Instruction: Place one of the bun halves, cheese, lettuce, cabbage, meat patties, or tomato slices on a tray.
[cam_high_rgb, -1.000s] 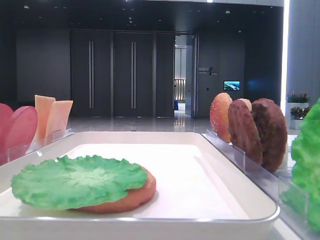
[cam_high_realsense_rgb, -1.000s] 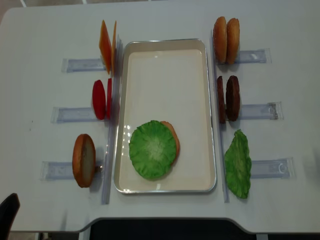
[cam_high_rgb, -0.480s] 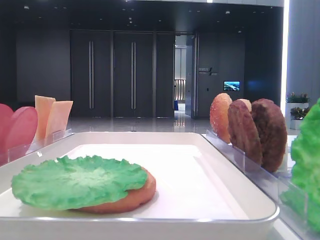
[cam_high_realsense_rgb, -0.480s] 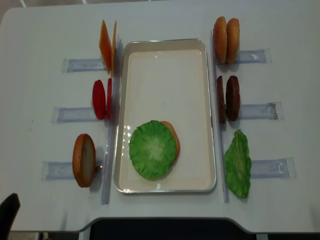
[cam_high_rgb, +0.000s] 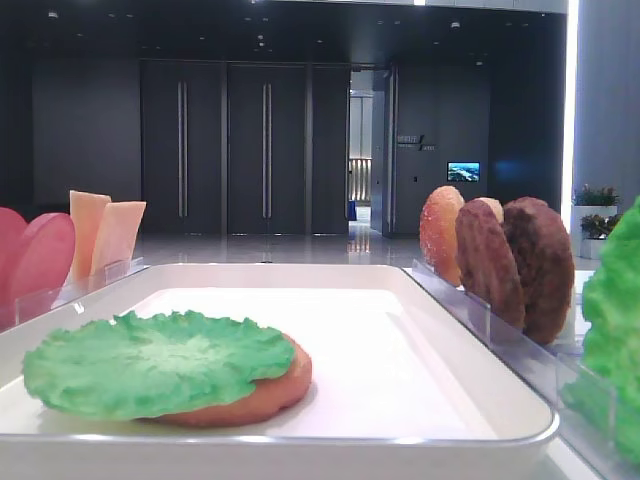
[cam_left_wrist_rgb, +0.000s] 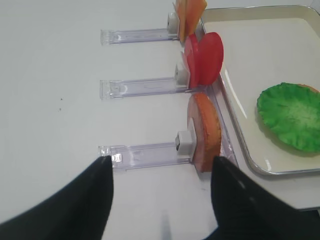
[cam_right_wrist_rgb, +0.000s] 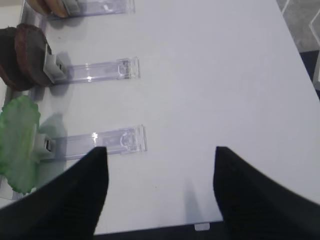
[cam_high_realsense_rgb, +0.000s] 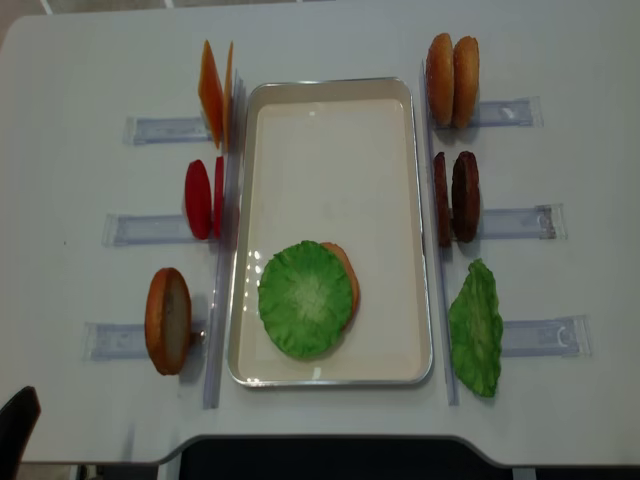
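On the white tray (cam_high_realsense_rgb: 415, 240), a lettuce leaf (cam_high_realsense_rgb: 305, 298) lies over a bun half (cam_high_realsense_rgb: 346, 277) at the near end.

Both grippers hover with jaws spread and empty: the left gripper (cam_left_wrist_rgb: 161, 192) near the standing bun (cam_left_wrist_rgb: 205, 131), the right gripper (cam_right_wrist_rgb: 160, 186) near the spare lettuce (cam_right_wrist_rgb: 19, 142). Next, judging by the stack, comes a patty (cam_high_realsense_rgb: 465, 195), tomato (cam_high_realsense_rgb: 198, 198) or cheese (cam_high_realsense_rgb: 211, 93). Beyond the pale table (cam_high_realsense_rgb: 80, 60), dark doors (cam_high_rgb: 225, 145) line a dim hall.
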